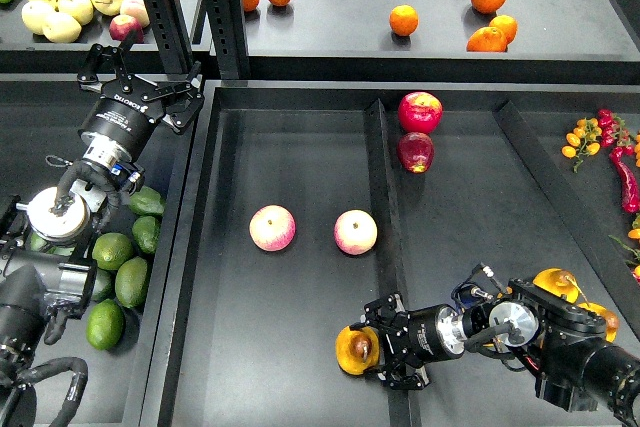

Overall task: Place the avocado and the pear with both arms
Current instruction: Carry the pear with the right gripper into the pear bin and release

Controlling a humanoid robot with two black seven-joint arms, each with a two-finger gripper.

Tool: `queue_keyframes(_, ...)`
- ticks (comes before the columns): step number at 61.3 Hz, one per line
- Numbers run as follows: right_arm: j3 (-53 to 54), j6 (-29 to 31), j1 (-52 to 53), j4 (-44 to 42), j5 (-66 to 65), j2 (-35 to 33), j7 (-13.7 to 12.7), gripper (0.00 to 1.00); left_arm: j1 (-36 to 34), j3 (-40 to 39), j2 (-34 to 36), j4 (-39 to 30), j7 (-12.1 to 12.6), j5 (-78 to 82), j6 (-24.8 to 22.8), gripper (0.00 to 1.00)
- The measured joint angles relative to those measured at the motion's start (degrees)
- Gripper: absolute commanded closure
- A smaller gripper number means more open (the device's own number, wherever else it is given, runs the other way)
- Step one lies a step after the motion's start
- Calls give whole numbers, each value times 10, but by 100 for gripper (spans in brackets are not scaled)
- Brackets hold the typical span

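Observation:
A yellow-orange pear (352,349) with a dark stem end lies on the floor of the middle tray (290,147), near its front and beside the divider. My right gripper (382,347) comes in from the right, low at the pear's right side, with its fingers spread above and below the fruit. Several dark-green avocados (131,281) lie in the left bin. My left gripper (140,75) is open and empty, raised beyond the avocado pile near a shelf post.
Two pink-yellow apples (272,227) (355,232) sit mid-tray. Red apples (420,112) lie past the divider ridge (385,197). More pears (555,284) lie behind my right wrist. Oranges (403,19) are on the back shelf, and chillies and small tomatoes (585,132) at far right.

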Motion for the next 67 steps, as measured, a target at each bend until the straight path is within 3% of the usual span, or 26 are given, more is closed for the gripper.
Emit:
queue_keyframes(33, 21, 0, 44, 10, 59, -17, 0, 78, 0, 0, 0, 3, 0, 0, 0, 0)
queue_keyframes(57, -93, 0, 89, 87, 184, -178, 0, 76, 0, 1, 0, 5, 0, 0, 0, 0)
queue_keyframes(67, -131, 0, 92, 115, 211, -208, 0, 75, 0, 1, 0, 6, 0, 1, 0, 0)
